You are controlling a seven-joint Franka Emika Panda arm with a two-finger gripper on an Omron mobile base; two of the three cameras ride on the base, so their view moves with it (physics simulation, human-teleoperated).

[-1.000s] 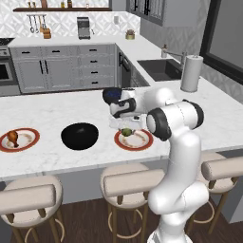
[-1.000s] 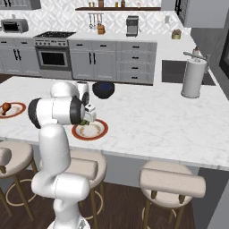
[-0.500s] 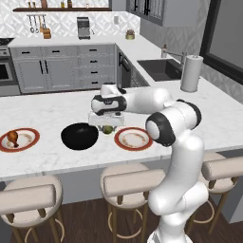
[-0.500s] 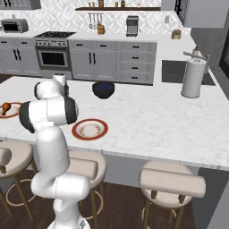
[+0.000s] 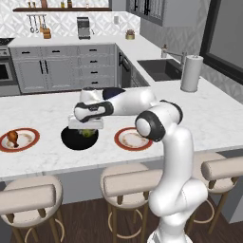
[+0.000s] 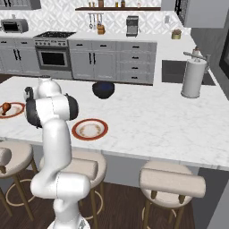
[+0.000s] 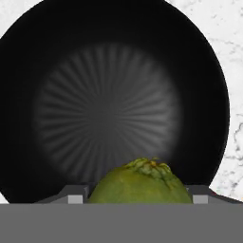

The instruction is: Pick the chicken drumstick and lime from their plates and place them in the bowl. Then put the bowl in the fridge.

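A rendered kitchen island with a white marble top, seen from behind a white robot arm. The landmark is the black bowl (image 5: pixel 79 138), which sits on the island near its front edge.

The task is under way but nothing sits in the bowl yet — in the hand view its glossy black inside (image 7: pixel 109 104) is bare. The lime (image 7: pixel 140 182) is off its plate and hangs directly above the bowl, carried by the gripper (image 5: pixel 86 128). The plate (image 5: pixel 133 138) just to the right of the bowl holds no fruit, only its cream centre. The chicken drumstick (image 5: pixel 12 138) lies untouched on the other plate (image 5: pixel 29 140), well to the left of the bowl. The fridge cannot be seen.

The gripper's jaws are spread fairly wide and pinch the lime between them; in the hand view the green fruit bulges up from between the finger bases, its stem scar facing the camera.

By my reading, what is left is most of the job — letting the lime drop, fetching the drumstick, then carrying the bowl to the fridge.
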